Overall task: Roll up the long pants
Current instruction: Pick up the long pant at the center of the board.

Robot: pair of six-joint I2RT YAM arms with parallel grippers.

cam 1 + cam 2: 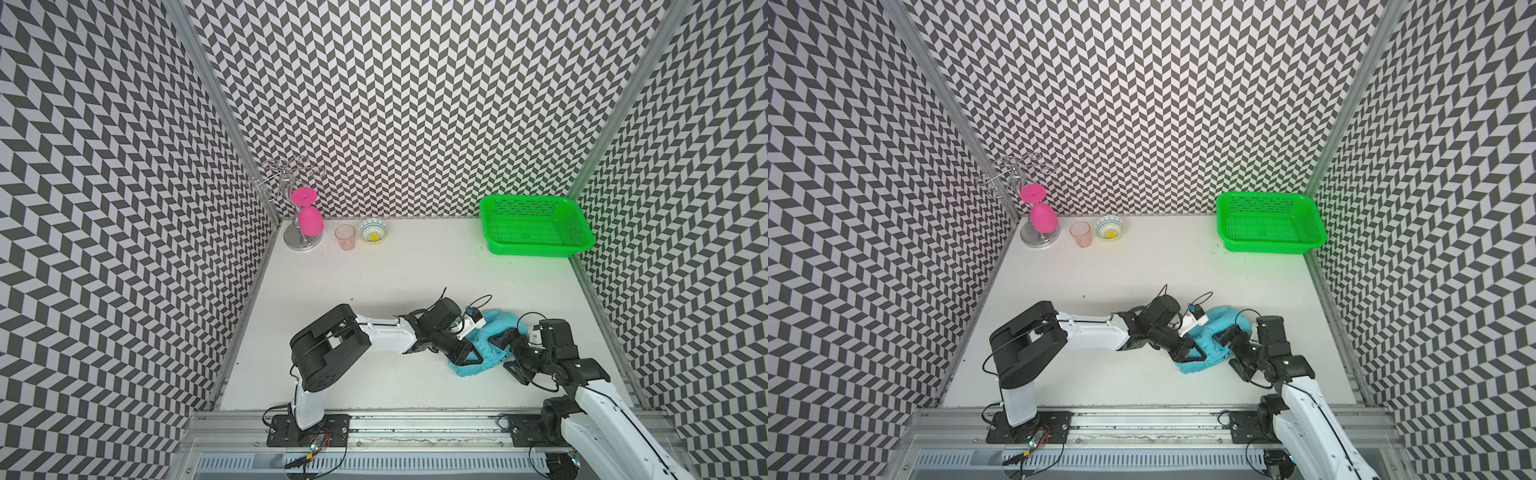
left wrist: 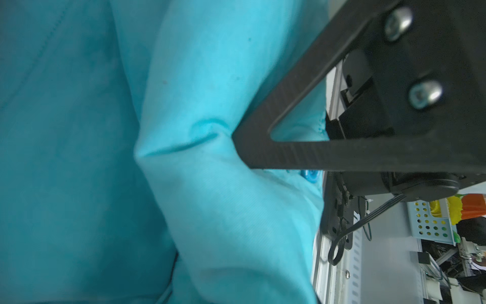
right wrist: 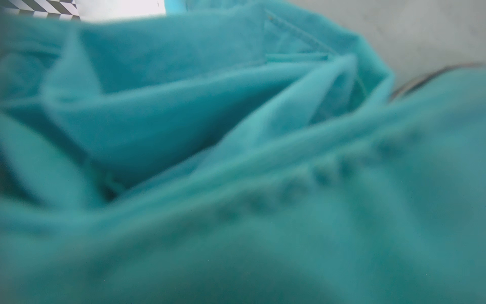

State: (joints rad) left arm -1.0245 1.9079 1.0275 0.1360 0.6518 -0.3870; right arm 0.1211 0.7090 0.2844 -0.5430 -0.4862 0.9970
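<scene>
Shows long pants bunched into a compact turquoise bundle on white table, near the front edge, right of centre, between both arms in both top views. Well apart from green basket in the far right corner.

Puts left gripper down on the bundle's front-left part, closed narrow on a fold of cloth. In the left wrist view shows only one finger, its tip dug into a creased ridge of the pants; the other finger is buried in cloth.

Puts right gripper at the bundle's right end, jaws spread wide, nothing clamped, cloth just beside them. Fills the right wrist view with blurred turquoise folds, a stitched seam and a thin dark striped edge.

Far left corner: metal rack with upside-down pink glass, pinkish cup, patterned bowl.
</scene>
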